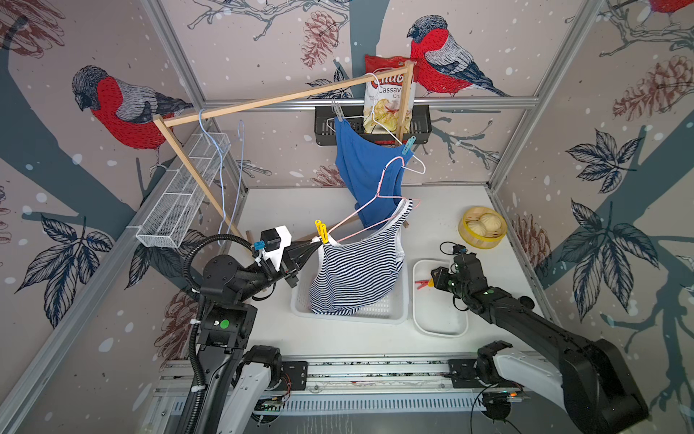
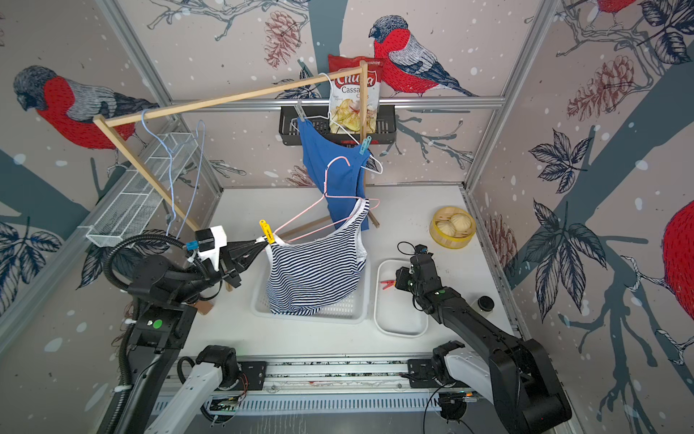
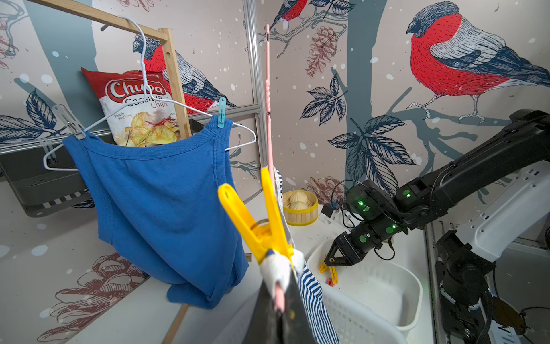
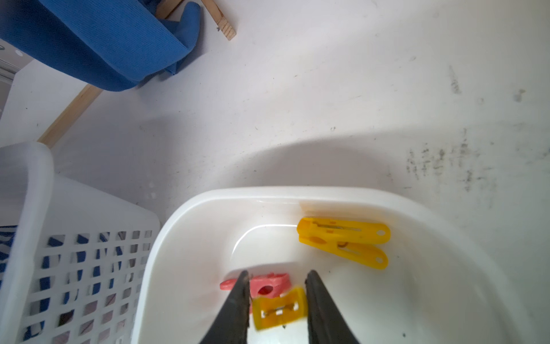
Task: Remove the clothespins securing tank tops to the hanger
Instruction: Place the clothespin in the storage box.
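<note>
Our left gripper (image 3: 279, 290) is clamped tight on the tip of the pink hanger (image 3: 268, 89). A yellow clothespin (image 3: 262, 229) stands just past its fingertips, pinning the striped top (image 1: 353, 278) there. Our right gripper (image 4: 277, 272) hangs over the white tub (image 4: 208, 208), fingers parted, with a second yellow pin (image 4: 279, 311) blurred between them. A red pin (image 4: 268, 286) lies beneath and a third yellow pin (image 4: 342, 242) nearby. Well beyond both, a grey pin (image 3: 70, 122) and a teal pin (image 3: 221, 113) hold the blue top (image 3: 154, 202).

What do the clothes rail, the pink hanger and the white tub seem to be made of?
Clothes rail: pale bare wood, matte, square-cut. Pink hanger: thin wire, probably plastic-coated given its even colour. White tub: moulded plastic, glossy, with bright highlights on its rounded rim.
</note>
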